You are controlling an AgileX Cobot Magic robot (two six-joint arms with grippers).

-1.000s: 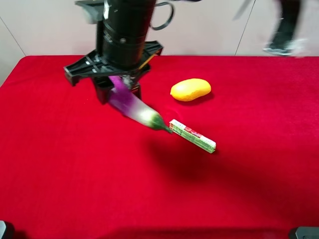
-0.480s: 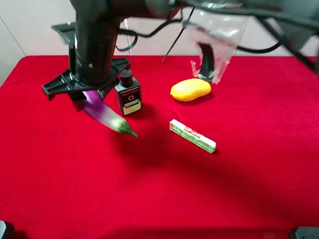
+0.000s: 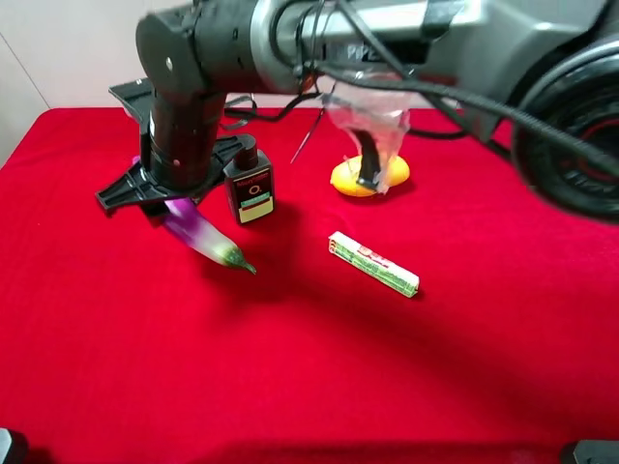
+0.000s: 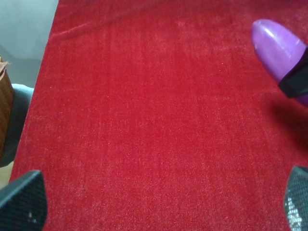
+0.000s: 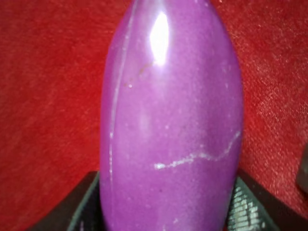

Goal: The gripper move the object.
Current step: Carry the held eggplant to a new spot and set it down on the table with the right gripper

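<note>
Red cloth worktop across most of the high view, pale wall behind. Toward the back, left of centre: small dark bottle, upright, black cap, pale label facing front. To its right, well apart: yellow mango, partly veiled by crumpled clear plastic hanging before it. Nearer the front, apart from both: green-and-white packet, lying flat, slanted. Dark blocks at the two front corners, cut off by the frame.
</note>
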